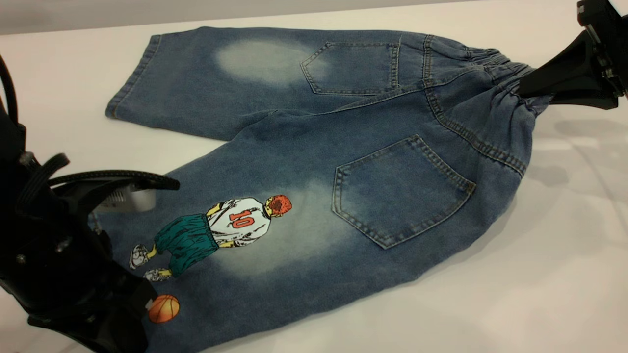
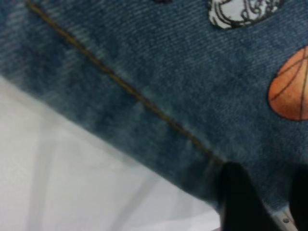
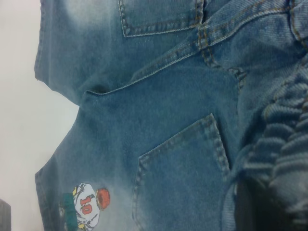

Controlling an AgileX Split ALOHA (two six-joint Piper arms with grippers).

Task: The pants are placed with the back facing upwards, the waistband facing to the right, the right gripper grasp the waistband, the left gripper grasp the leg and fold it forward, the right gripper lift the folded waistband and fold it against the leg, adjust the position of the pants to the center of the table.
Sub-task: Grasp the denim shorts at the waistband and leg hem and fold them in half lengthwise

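White table (image 1: 539, 274), smooth and a little shiny, with soft shadows and faint pale streaks on its surface. Behind the far edge, a grey wall (image 1: 147, 12).

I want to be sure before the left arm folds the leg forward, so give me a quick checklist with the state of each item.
1. Pants back side up, pockets showing: ok.
2. Waistband toward the right arm: ok.
3. Right gripper shut on the waistband, fabric bunched and lifted there: ok.
4. Left gripper at the near leg's hem, beside the basketball print: ok.
5. Left gripper's fingers actually closed on the hem: cannot tell.
6. Far leg lying flat on the table: ok.
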